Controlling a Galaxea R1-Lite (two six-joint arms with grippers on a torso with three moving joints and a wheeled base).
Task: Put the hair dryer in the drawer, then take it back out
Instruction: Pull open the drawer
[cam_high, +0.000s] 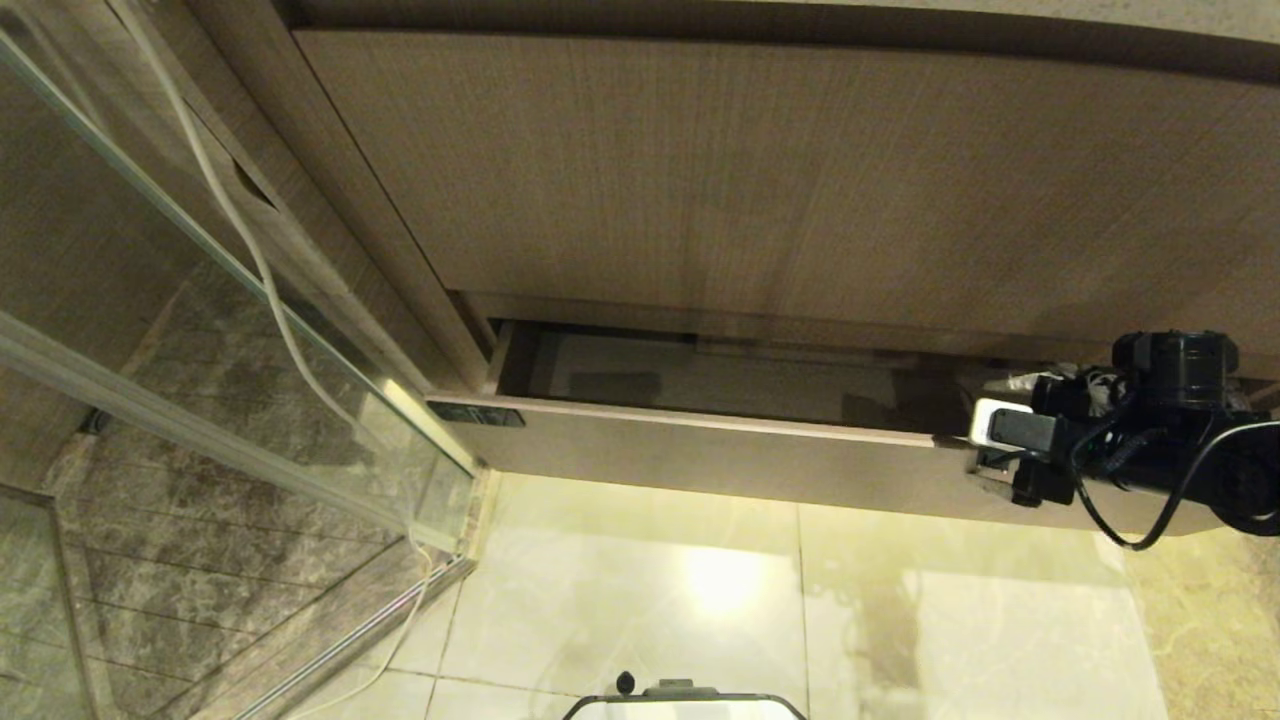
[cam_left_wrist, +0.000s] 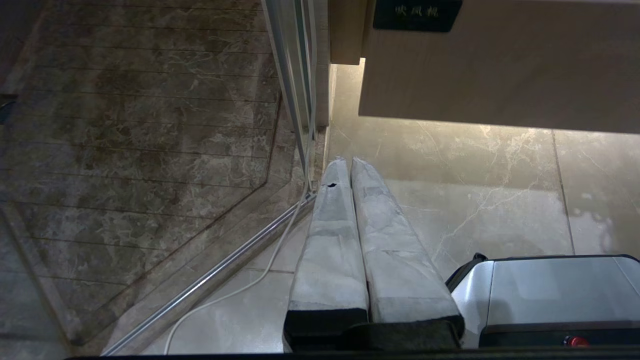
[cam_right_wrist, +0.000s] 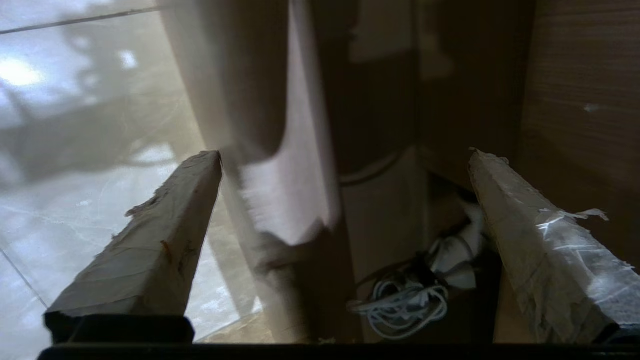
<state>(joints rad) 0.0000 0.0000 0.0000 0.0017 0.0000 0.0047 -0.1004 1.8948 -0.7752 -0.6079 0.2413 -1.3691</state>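
Observation:
The drawer (cam_high: 700, 450) stands partly pulled out, its dark label (cam_high: 476, 413) at the left corner of the flat front. In the right wrist view the hair dryer (cam_right_wrist: 462, 255) lies inside the drawer's right end, white body in shadow, its bundled white cord (cam_right_wrist: 407, 305) beside it. My right gripper (cam_right_wrist: 344, 154) hovers open over that end, one finger (cam_right_wrist: 165, 235) outside the drawer front above the floor, the other finger (cam_right_wrist: 530, 225) on the cabinet side, the drawer front between them, not gripped. In the head view the right arm (cam_high: 1120, 440) hides the dryer. My left gripper (cam_left_wrist: 345, 162) hangs shut above the floor.
A tall plain wood-grain panel (cam_high: 750, 180) rises above the drawer. A glass shower door (cam_high: 250, 330) with a metal rail stands at the left, a white cable (cam_high: 270, 290) trailing along it. The robot's base (cam_left_wrist: 550, 295) sits on the marble floor (cam_high: 700, 600) below.

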